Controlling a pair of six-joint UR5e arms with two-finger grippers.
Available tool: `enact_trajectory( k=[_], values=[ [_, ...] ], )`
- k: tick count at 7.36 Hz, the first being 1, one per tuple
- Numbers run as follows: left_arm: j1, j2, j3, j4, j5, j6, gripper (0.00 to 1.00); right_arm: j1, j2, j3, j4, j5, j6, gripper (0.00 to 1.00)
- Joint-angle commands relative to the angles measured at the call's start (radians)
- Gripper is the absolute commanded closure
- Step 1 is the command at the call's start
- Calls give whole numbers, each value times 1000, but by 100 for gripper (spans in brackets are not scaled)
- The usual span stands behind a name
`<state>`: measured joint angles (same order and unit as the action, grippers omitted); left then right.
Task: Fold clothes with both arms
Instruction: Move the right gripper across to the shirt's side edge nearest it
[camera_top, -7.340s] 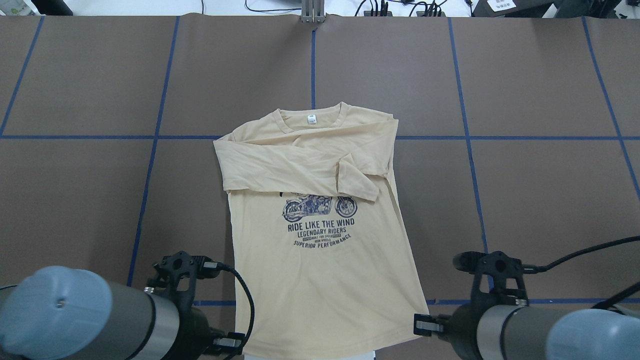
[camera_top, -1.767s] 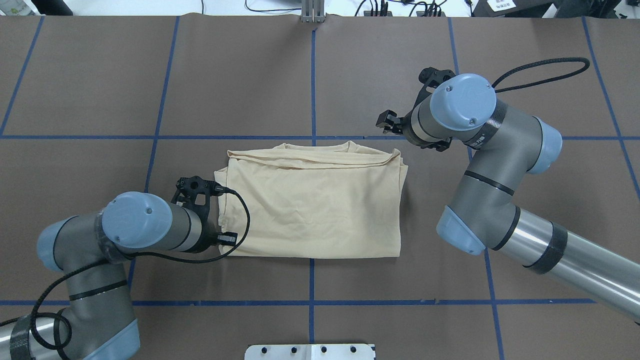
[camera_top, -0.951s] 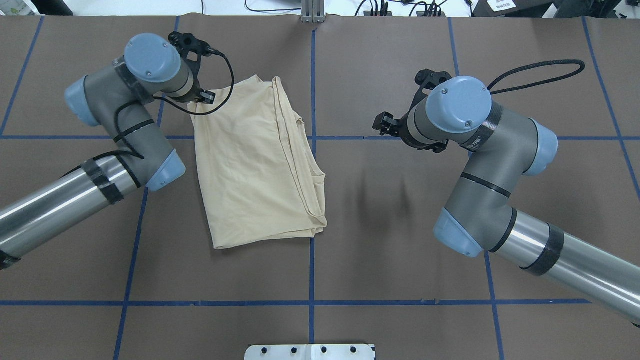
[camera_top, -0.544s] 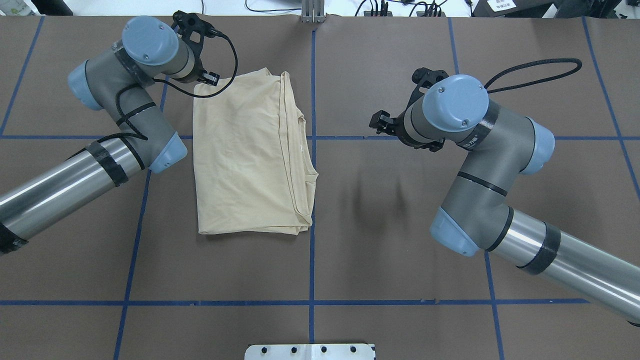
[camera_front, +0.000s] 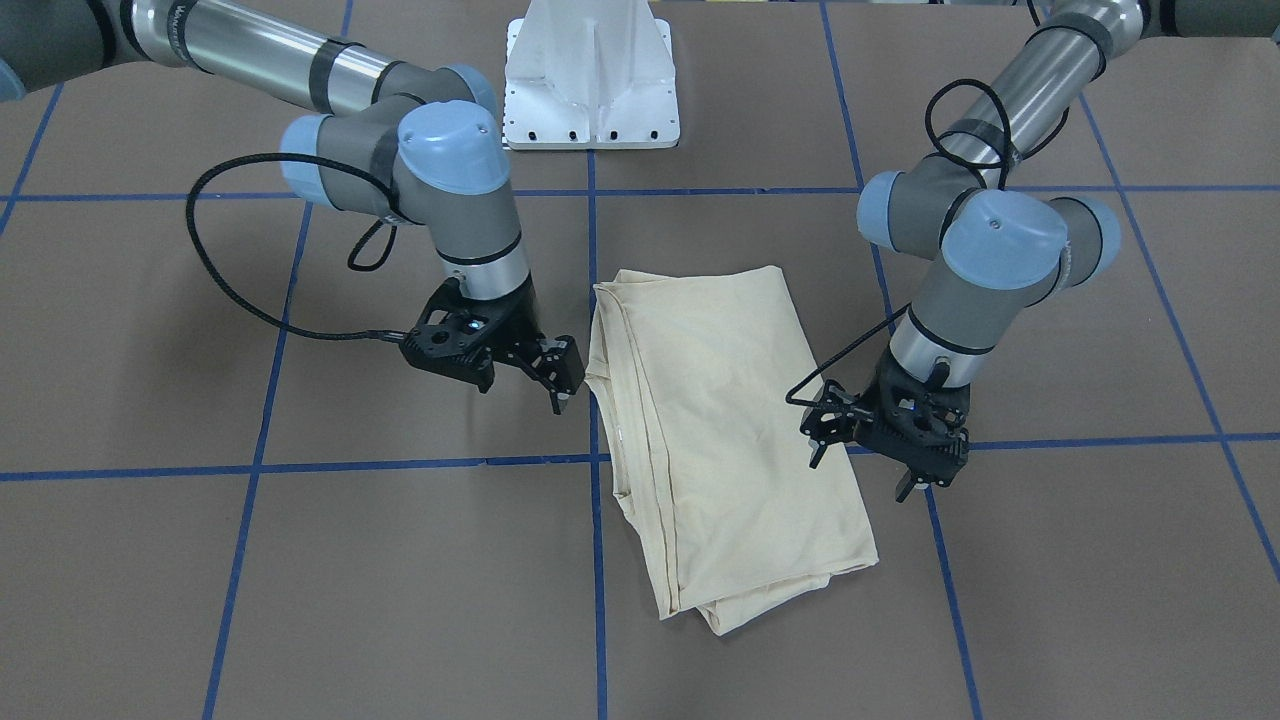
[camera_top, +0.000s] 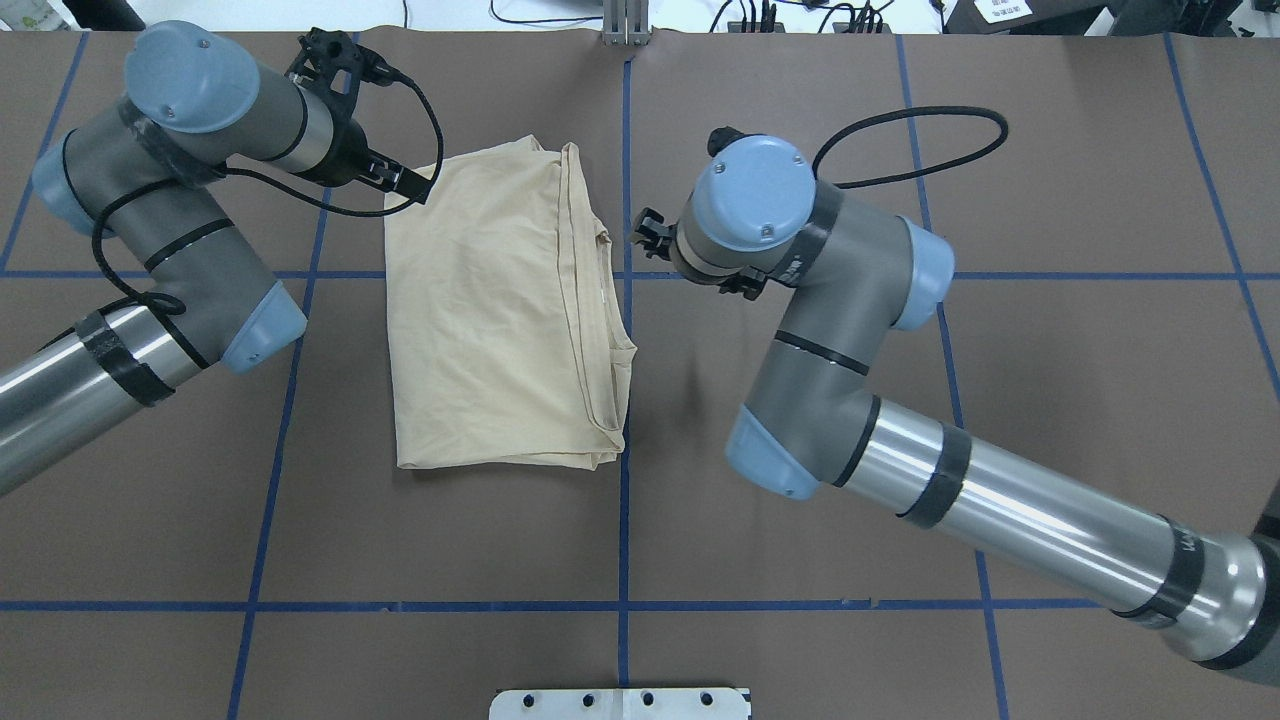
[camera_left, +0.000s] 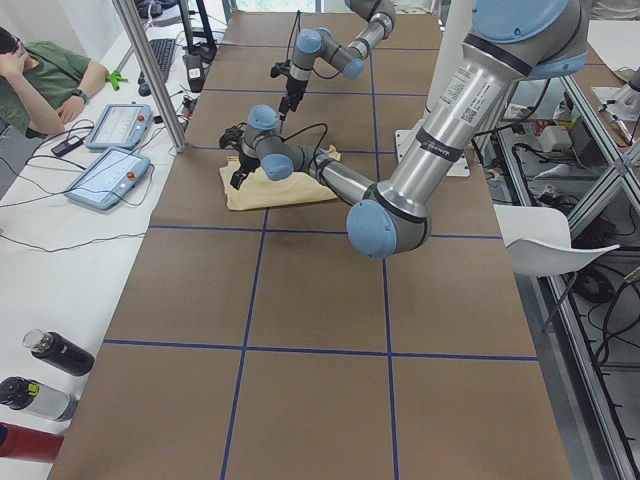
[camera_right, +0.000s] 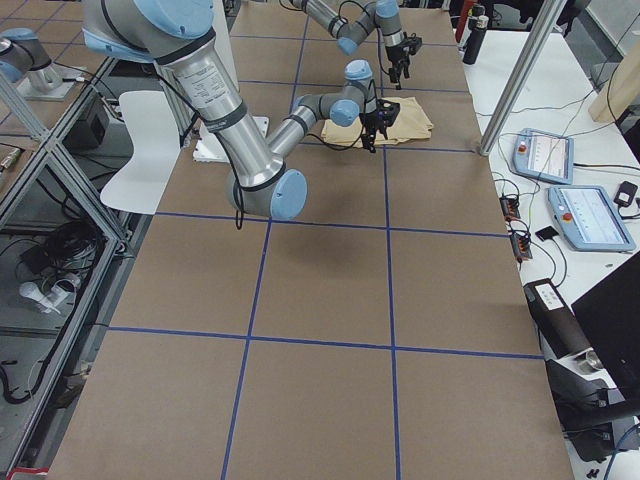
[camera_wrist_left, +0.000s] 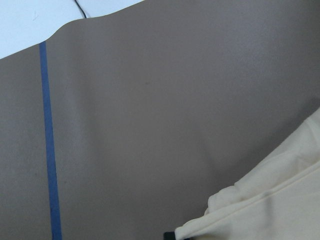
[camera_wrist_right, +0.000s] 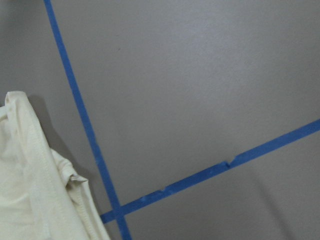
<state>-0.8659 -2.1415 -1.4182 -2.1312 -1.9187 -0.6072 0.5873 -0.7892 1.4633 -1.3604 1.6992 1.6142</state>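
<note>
The cream-yellow T-shirt (camera_top: 490, 310) lies folded in a rectangle on the brown table, with its print hidden inside. It also shows in the front view (camera_front: 720, 430). My left gripper (camera_top: 400, 180) hangs at the shirt's far left corner, open and empty, with its fingers spread in the front view (camera_front: 860, 472). The left wrist view shows that corner (camera_wrist_left: 280, 200). My right gripper (camera_top: 650, 228) hangs just off the shirt's right edge, near the collar fold. It looks open and empty in the front view (camera_front: 523, 388). The right wrist view shows the shirt's edge (camera_wrist_right: 30, 190).
Blue tape lines (camera_top: 624, 540) cross the table. The white pedestal base (camera_front: 590, 80) stands at the robot's side. An operator (camera_left: 40, 75) and teach pendants (camera_right: 545, 155) are along the far side. Bottles (camera_left: 55, 352) lie at the table's left end.
My right arm has swung left to the shirt's right edge. My left gripper has opened at the shirt's far corner. The shirt lies where it was half a second ago.
</note>
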Motion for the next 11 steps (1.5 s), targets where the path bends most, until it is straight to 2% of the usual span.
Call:
enact_trajectory(
  k=[1, 4, 5, 6, 9, 11],
  values=[
    [2, 11, -21, 0, -6, -11, 0, -59, 157, -183, -3, -48, -50, 0],
    [4, 15, -24, -1, -43, -11, 0, -64, 278, -303, -153, -49, -334, 0],
    [4, 15, -24, -1, -49, -10, 0, -70, 321, -367, -154, -49, -405, 0],
    [2, 15, -25, -1, -93, -9, 0, -82, 349, -411, -155, -53, -516, 1],
    [-1, 17, -31, -1, -117, 0, 0, -92, 354, -460, -155, -58, -680, 1],
    [-1, 17, -31, -1, -118, 0, 0, -93, 352, -477, -155, -58, -700, 1]
  ],
)
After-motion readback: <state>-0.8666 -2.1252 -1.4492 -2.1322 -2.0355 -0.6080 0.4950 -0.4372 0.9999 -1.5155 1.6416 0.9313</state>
